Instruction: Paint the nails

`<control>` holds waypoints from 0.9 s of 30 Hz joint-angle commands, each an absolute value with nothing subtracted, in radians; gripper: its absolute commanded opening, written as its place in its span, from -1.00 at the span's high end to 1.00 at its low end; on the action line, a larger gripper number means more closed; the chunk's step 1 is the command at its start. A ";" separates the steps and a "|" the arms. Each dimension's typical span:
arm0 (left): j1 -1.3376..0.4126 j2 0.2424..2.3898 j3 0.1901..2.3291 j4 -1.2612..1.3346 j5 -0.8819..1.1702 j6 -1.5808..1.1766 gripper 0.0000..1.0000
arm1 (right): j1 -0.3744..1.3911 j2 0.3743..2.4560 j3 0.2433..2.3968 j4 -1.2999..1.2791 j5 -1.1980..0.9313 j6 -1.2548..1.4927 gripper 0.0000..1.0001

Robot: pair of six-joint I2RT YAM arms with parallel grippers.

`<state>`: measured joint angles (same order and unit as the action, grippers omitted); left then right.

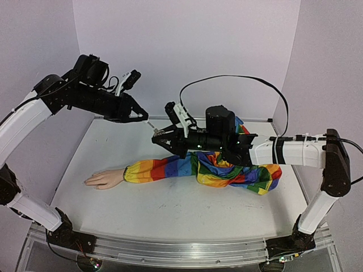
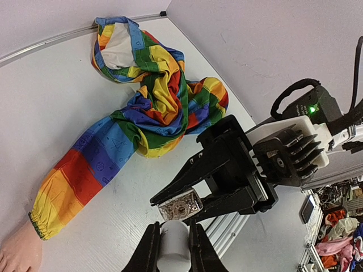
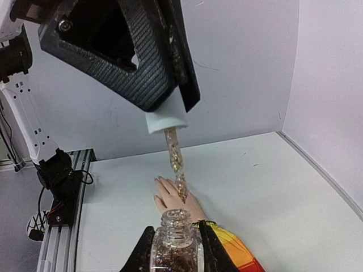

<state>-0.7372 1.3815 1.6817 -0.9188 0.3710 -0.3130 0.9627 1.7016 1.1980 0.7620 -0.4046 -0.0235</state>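
A: Clear glass on the small bottle (image 3: 174, 241): threaded neck, glitter flakes inside. The right gripper (image 1: 157, 135) is clamped on its body, mouth up.

B: Left side?

A: The left gripper (image 1: 143, 116) is closed around a white cylindrical cap (image 2: 173, 243). A thin brush stem (image 3: 173, 153) hangs from the cap, coated in glitter. In the right wrist view its tip sits close above the bottle mouth. Finger faces are black ribbed plastic.

B: Target?

A: The mannequin hand (image 1: 105, 179) is pale, smooth and matte. It lies on the table (image 1: 170, 212) with fingers pointing left. The nails (image 1: 89, 182) are at those fingertips, too small to resolve. The rainbow sleeve (image 1: 164, 168) is soft block-coloured fabric with an elastic cuff at the wrist. Its far end is crumpled in a heap under the right arm.

B: Room to move?

A: Both grippers are up off the table, tips nearly meeting, towards the back wall (image 1: 187, 51). The mannequin hand is well apart from them, lower and to the left. The tabletop is white. A wide strip of it shows between the sleeve and the aluminium rail (image 1: 170, 249) at the near edge. The fingertips lie near the table's left edge. Lilac walls close off the left, back and right.
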 commanded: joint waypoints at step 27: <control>-0.242 1.188 1.350 -0.964 0.541 -0.294 1.00 | 0.742 1.469 1.032 0.885 -0.472 0.019 1.00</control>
<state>-0.3397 1.2106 1.3941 -0.9386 0.5076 -0.3298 0.7868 1.5337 1.0462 0.8200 -0.4129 0.0002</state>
